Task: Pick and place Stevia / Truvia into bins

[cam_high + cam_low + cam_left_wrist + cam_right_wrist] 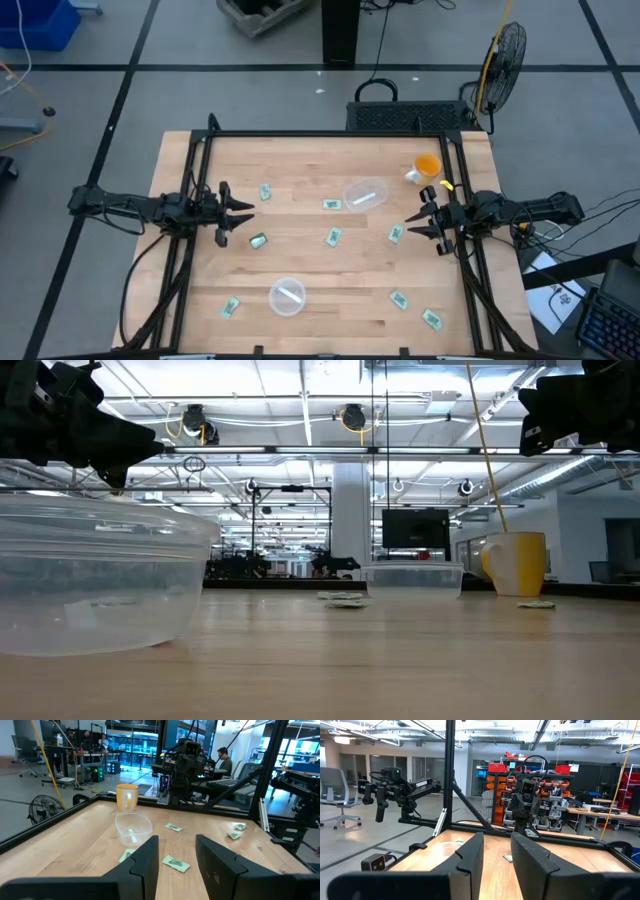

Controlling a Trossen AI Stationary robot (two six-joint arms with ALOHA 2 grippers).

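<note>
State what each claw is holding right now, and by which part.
Nothing is held. The left claw and the right claw both hover open and empty above the wooden table, the small green-and-white paper sachets lying untouched.

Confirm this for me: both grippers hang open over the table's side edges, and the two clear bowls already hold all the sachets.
None. The high view shows each clear bowl holding only a white strip, while green sachets lie scattered on the table. Left gripper and right gripper do hang open at the sides.
</note>
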